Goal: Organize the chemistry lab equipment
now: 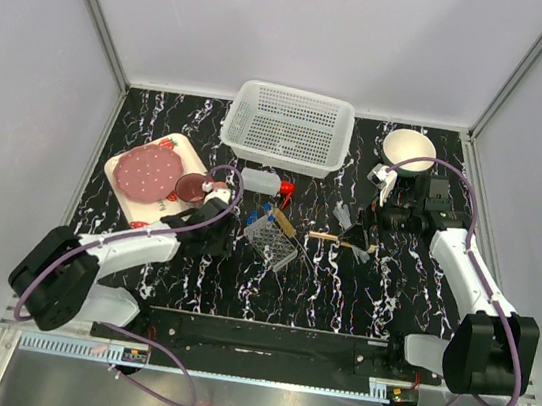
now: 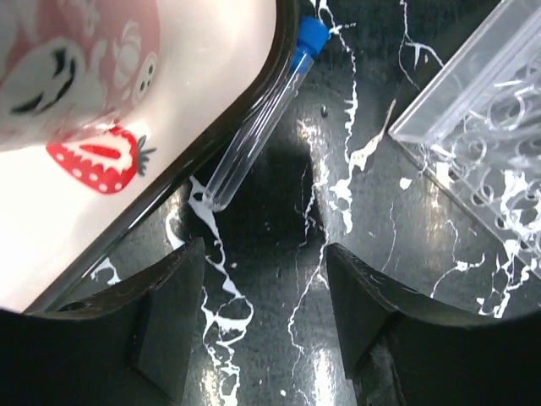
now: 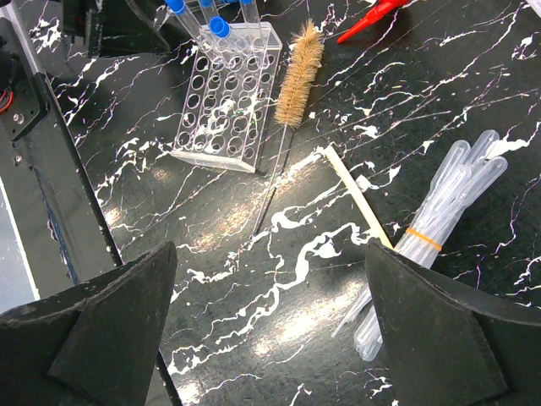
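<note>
White veins streak the black marble-pattern table [image 1: 268,294]. A cream tray [image 2: 211,76] printed with red, white-seeded strawberries carries a dotted pink plate [image 1: 147,174] and a pink mug [image 1: 190,187]. A clear test tube [image 2: 262,118] wears a bright blue cap, and the tube rack [image 3: 224,97] is colourless. Tan bristles top the brush [image 3: 300,72], and an orange band rings the clear pipettes [image 3: 439,220]. The perforated basket [image 1: 289,125] and the bowl [image 1: 409,147] are white.

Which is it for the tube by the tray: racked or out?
Out: the tube lies flat along the tray rim, apart from the rack.
</note>
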`<state>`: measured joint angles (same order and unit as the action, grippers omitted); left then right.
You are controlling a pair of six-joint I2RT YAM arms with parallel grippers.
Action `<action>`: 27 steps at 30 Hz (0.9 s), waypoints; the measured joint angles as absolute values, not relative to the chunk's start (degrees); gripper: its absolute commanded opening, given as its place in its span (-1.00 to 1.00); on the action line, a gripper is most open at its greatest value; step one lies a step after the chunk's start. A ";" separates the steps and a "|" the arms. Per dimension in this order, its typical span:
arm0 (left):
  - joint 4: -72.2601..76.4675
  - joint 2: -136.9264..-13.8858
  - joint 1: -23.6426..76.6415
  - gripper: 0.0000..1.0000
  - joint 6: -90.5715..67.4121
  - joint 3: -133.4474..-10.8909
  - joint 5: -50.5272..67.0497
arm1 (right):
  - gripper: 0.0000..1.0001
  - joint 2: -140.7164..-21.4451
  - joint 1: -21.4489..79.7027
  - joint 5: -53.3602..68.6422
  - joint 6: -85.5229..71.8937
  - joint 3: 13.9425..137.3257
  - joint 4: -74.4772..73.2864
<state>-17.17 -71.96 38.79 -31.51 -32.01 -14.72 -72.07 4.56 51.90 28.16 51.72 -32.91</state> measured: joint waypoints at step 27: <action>-21.15 -83.74 37.50 0.32 -30.83 -40.97 -16.78 | 0.97 -72.18 4.56 51.88 28.53 51.72 -32.95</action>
<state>-21.15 -83.74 37.50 -30.83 -40.97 -16.78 -72.18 4.56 51.88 28.53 51.72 -32.95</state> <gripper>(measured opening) 0.626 0.982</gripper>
